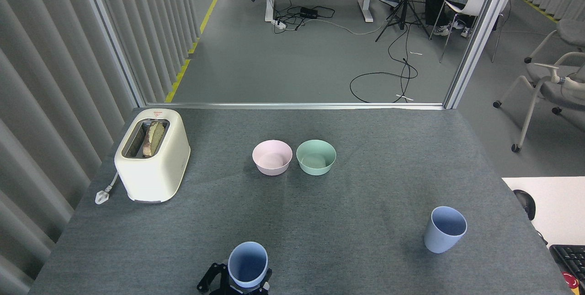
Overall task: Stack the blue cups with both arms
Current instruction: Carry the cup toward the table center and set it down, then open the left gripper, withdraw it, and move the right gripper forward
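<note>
Pale-blue cup sits gripped in the left hand at bottom centre; next, carry it toward the second cup, lower right, on the worktop.
</note>
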Action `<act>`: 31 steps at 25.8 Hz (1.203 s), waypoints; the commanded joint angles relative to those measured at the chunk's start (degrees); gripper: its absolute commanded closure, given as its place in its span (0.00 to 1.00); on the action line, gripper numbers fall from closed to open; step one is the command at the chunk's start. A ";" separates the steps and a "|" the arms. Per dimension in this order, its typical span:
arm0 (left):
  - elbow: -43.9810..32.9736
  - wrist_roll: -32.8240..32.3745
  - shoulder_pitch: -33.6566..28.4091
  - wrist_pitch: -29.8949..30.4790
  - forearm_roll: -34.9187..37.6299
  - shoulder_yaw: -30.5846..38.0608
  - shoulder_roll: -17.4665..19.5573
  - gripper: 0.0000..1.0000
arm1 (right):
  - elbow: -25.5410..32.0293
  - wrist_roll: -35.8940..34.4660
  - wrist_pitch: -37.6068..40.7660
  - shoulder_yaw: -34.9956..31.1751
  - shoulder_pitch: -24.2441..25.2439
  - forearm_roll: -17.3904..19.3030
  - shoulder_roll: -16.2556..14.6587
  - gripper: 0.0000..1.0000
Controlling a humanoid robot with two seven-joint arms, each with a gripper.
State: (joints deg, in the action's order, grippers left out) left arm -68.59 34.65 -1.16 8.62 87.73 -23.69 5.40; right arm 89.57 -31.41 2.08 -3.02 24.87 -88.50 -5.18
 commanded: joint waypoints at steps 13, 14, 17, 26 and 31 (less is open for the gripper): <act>7.15 0.16 3.53 1.39 5.88 -2.94 -5.14 0.00 | -0.10 0.04 0.03 -0.15 -0.26 0.09 0.08 0.00; 6.89 0.33 3.18 1.57 5.88 -2.94 -4.87 0.00 | -0.10 0.04 0.03 -0.15 -0.26 0.09 0.08 0.00; 6.63 0.42 2.39 1.66 5.79 -2.76 -4.34 0.00 | -0.10 0.04 0.12 -0.06 -0.35 0.09 0.08 0.00; 2.23 0.68 -2.00 2.01 5.44 -0.39 -0.39 0.00 | -0.10 0.04 0.12 0.03 -0.52 0.00 0.08 0.00; 0.30 0.77 -3.94 2.98 5.35 2.95 2.16 0.00 | -0.10 0.04 0.12 0.03 -1.14 0.00 0.00 0.00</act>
State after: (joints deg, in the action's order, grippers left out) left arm -66.94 35.39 -3.70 10.76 93.14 -22.52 6.10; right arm 89.48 -31.35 2.22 -2.99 24.06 -88.49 -5.12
